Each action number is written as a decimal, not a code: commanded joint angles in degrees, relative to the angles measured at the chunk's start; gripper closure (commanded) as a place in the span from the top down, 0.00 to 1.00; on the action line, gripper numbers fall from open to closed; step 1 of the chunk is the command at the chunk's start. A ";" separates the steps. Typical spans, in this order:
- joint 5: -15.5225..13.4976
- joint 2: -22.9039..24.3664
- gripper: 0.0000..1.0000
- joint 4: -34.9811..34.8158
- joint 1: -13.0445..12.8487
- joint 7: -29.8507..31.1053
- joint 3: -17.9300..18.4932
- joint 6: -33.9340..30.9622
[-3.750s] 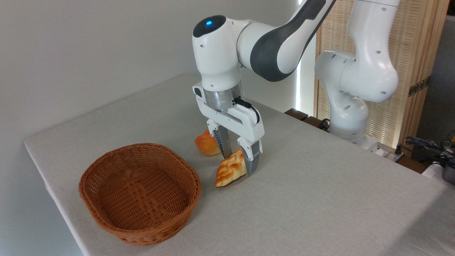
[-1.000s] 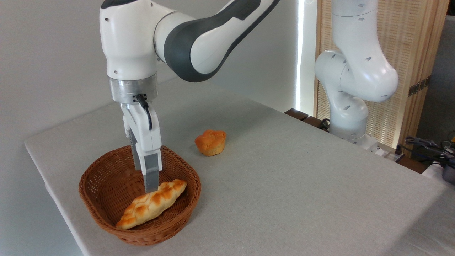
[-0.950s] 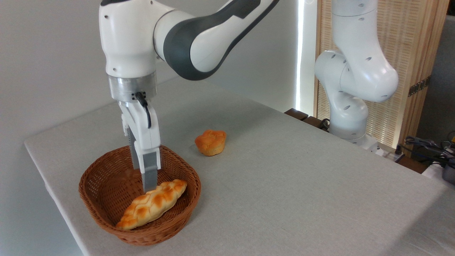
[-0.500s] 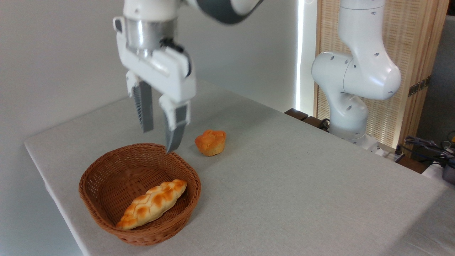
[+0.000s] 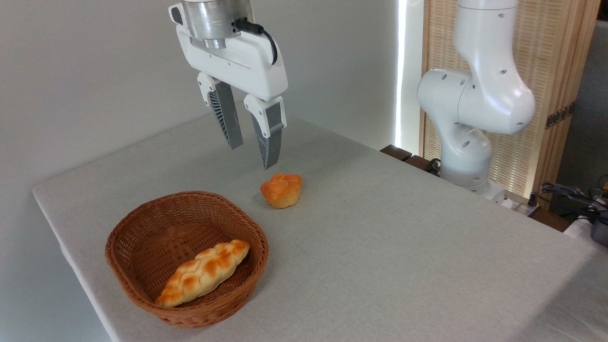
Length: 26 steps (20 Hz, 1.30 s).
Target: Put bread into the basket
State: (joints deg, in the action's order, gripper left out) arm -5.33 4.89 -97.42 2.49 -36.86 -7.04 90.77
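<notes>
— Where is the golden braided loaf of bread (image 5: pixel 203 272)?

— Lying inside the reddish-brown woven wicker basket (image 5: pixel 133 223), on its floor, slanting toward the near rim.

— And the white two-finger gripper (image 5: pixel 251 156)?

— High above the grey table (image 5: pixel 403 247), fingers fully parted, holding and touching nothing. A small round orange bun (image 5: pixel 281 189) sits on the cloth below it, beside the basket.

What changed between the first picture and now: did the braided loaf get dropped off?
Yes. The bread went from the gripper's grasp on the table into the basket and was let go. The gripper then rose and swung right, now open and empty, high above the table. The small bun and basket stayed put.
</notes>
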 commanded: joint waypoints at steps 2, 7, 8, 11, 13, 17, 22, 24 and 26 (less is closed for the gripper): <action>0.67 -0.59 1.00 2.23 -3.10 -3.56 5.97 0.55; 0.23 -2.16 1.00 4.69 -4.69 -2.96 7.48 0.47; 0.49 -3.13 1.00 6.44 -4.69 -2.95 6.96 -0.06; 0.06 -5.24 1.00 9.61 -4.69 -2.95 7.13 -0.41; 0.49 -5.51 1.00 10.06 -4.69 -3.21 7.22 -0.68; 1.81 -5.77 1.00 10.15 -4.69 -2.95 7.22 -1.03; 4.98 -5.77 1.00 10.15 -4.69 -2.86 6.78 -1.56; 4.72 -5.77 1.00 10.06 -4.69 -2.78 6.87 -1.56; 4.45 -5.86 1.00 9.97 -4.69 -2.95 6.95 -1.56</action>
State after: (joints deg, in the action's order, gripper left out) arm -1.32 -0.36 -88.79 -1.76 -40.10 -0.43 90.77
